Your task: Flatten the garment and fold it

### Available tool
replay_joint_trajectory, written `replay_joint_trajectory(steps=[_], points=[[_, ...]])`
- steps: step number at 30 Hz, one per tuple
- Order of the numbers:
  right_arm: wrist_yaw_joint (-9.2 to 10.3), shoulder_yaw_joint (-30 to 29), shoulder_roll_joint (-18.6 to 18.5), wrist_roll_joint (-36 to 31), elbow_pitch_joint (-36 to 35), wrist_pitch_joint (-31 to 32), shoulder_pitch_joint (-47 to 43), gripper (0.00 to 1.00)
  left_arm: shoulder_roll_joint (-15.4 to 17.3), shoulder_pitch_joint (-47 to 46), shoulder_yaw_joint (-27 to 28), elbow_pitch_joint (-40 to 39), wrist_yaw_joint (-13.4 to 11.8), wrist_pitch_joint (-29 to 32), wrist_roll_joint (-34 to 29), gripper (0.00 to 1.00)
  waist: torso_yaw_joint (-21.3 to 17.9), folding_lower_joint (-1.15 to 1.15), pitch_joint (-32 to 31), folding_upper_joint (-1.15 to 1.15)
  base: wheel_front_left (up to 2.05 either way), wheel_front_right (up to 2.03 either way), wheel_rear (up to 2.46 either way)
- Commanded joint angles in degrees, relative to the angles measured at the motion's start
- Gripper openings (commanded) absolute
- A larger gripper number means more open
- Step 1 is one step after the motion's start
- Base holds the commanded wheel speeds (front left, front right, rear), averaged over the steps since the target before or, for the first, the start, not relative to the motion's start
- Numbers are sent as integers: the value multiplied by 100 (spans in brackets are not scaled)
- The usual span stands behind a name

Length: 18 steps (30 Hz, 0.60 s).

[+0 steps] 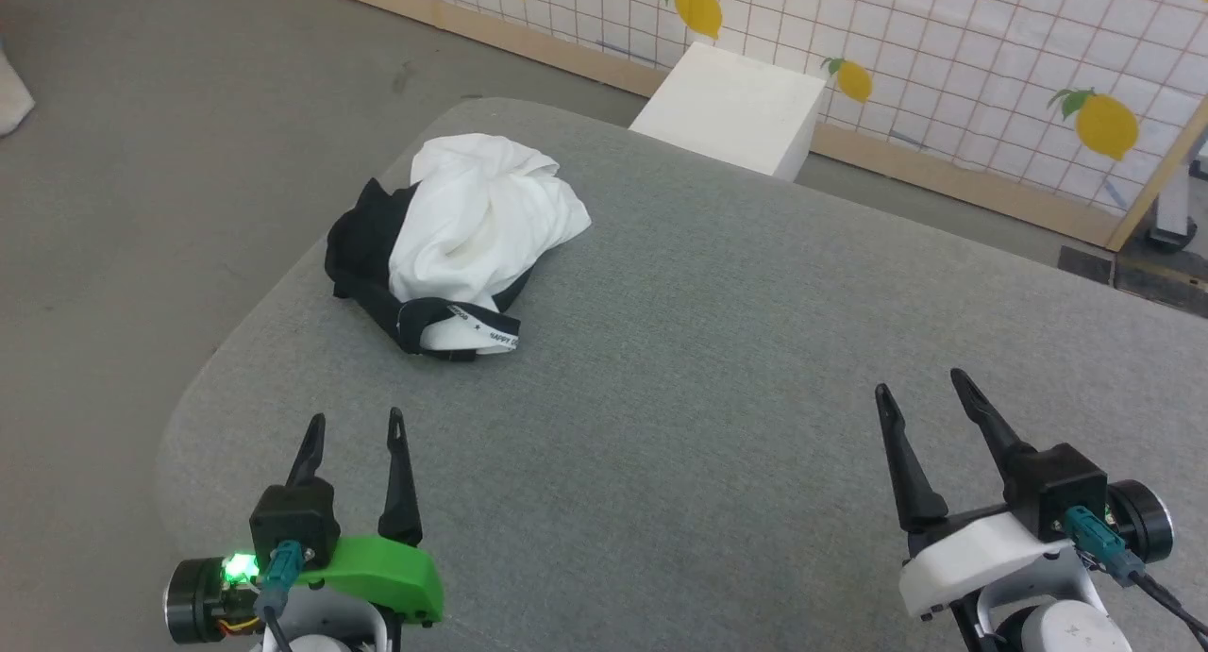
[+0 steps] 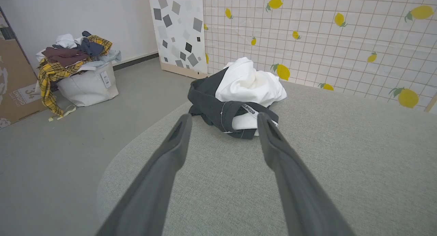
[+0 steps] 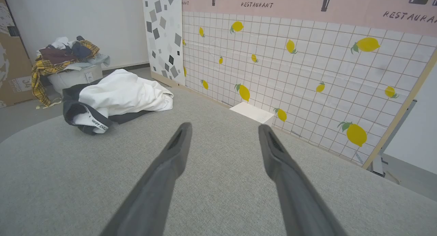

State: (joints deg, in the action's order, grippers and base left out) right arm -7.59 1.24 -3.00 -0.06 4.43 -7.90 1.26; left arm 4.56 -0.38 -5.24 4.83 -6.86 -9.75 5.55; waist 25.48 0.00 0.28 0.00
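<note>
Plainly, one crumpled garment (image 1: 472, 227) and two idle grippers share a grey table (image 1: 708, 426).
From the head view, the garment lies bunched at 11 o'clock near the table's rounded edge. The left gripper (image 1: 356, 416) at 7 o'clock and the right gripper (image 1: 920, 381) at 5 o'clock have their jaws spread wide, holding nothing, well apart from it. One white box (image 1: 731, 105) stands at 12 o'clock, and one basket (image 2: 87, 87) heaped with clothes sits on the floor.

Garment (image 1: 462, 242) on likely table (image 1: 708, 397), far left
</note>
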Motion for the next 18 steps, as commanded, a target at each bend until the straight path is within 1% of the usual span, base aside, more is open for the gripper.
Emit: replay_joint_trajectory(steps=[1, 18], points=[[7, 4, 8, -39, 33, -65, 114, 100, 42, -57, -19, 23, -63, -66, 44, 100, 55, 0, 2, 0, 0, 0, 0], [8, 11, 10, -20, 139, -234, 169, 100, 90, -69, -95, 122, -222, -265, 121, 100, 446, 0, -11, 0, 0, 0, 0]])
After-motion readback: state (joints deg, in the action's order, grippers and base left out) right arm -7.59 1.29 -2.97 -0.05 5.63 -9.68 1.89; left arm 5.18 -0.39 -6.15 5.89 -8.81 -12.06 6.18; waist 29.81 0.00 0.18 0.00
